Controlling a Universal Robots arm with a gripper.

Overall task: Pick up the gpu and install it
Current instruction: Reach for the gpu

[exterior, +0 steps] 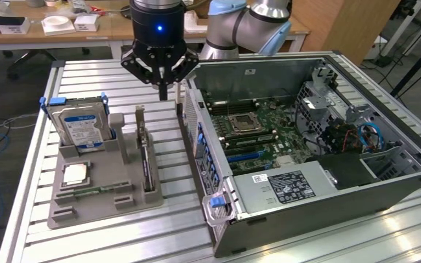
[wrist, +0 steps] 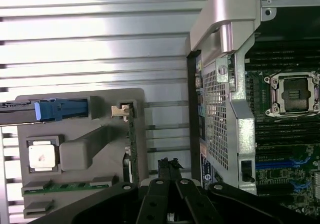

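Observation:
The gpu [exterior: 145, 156] stands on edge in a slot of the grey holder [exterior: 123, 205], a thin green card with its silver bracket end farthest from the exterior camera. The wrist view looks down its top edge [wrist: 132, 144]. My gripper [exterior: 164, 92] hangs above the table, to the right of the gpu, over the gap between the holder and the open computer case [exterior: 357, 189]. Its black fingers [wrist: 169, 166] are shut together with nothing between them, and it touches nothing.
In the same holder are a hard drive [exterior: 83, 125] with blue clips, a processor [exterior: 74, 174] and a memory stick [exterior: 94, 191]. The case lies open on the exterior view's right, motherboard [exterior: 262, 129] exposed. Desks with boxes stand behind the slatted table.

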